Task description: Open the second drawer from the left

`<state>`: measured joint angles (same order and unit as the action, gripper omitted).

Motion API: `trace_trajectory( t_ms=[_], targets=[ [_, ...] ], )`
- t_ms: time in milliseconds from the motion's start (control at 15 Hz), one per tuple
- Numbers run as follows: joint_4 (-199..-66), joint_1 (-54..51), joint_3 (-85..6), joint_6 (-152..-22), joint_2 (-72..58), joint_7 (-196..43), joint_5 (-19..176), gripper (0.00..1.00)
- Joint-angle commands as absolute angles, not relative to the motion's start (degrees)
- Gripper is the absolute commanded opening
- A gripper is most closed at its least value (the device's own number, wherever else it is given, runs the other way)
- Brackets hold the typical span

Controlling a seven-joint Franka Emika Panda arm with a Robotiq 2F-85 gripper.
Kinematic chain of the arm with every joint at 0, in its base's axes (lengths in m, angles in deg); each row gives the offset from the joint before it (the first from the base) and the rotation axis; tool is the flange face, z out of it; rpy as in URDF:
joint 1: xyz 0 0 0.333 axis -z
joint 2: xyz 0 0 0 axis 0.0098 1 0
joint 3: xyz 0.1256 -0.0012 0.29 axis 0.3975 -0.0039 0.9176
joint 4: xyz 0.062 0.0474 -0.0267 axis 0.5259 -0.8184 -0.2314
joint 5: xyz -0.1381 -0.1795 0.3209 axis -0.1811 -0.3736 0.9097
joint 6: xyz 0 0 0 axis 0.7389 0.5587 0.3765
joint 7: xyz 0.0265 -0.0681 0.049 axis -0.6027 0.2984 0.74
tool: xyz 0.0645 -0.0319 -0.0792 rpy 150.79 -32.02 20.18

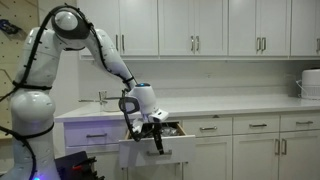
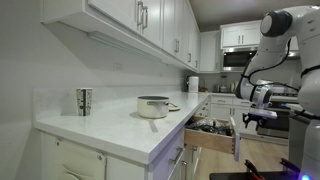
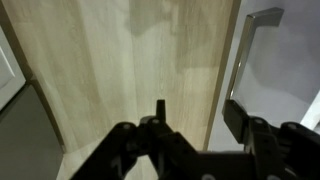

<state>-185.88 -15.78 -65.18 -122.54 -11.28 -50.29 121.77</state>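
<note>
The second drawer from the left (image 1: 150, 152) is pulled well out from the white cabinet row, and its contents show in both exterior views. It also shows from the side in an exterior view (image 2: 212, 136). My gripper (image 1: 155, 133) is at the drawer's front panel, also seen in an exterior view (image 2: 250, 116). In the wrist view the gripper (image 3: 198, 108) is open, its fingers spread on either side of the white front's edge. The silver bar handle (image 3: 246, 50) runs down to the right finger. Nothing is clamped.
The neighbouring drawer with the purple-lit handle (image 1: 97, 137) is shut, as are the drawers further along (image 1: 208, 128). A pot (image 2: 153, 105), a cup (image 2: 84, 101) and a paper roll (image 2: 193, 85) stand on the counter. Wood floor (image 3: 120, 70) lies below the drawer front.
</note>
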Motion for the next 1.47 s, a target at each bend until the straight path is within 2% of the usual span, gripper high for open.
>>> trace_trajectory(
  t_ms=[0, 67, 267, 467, 533, 733, 1400],
  targets=[
    [-188.3, -21.9, -73.0, -120.2, -16.9, -59.5, 110.2, 0.95],
    [-187.9, -23.4, -75.2, -118.7, -17.5, -62.6, 106.0, 0.99],
    [-185.5, -27.7, -80.7, -111.8, -19.7, -72.9, 91.7, 1.0],
    [-181.6, -30.2, -81.6, -103.6, -22.5, -82.6, 80.3, 1.0],
    [-183.5, -17.4, -70.1, -108.7, -20.1, -78.9, 83.3, 1.0],
    [-183.0, -10.6, -62.9, -107.8, -20.6, -79.6, 82.7, 1.0],
    [-183.2, -9.1, -62.0, -107.9, -20.2, -79.6, 82.6, 1.0]
  ],
)
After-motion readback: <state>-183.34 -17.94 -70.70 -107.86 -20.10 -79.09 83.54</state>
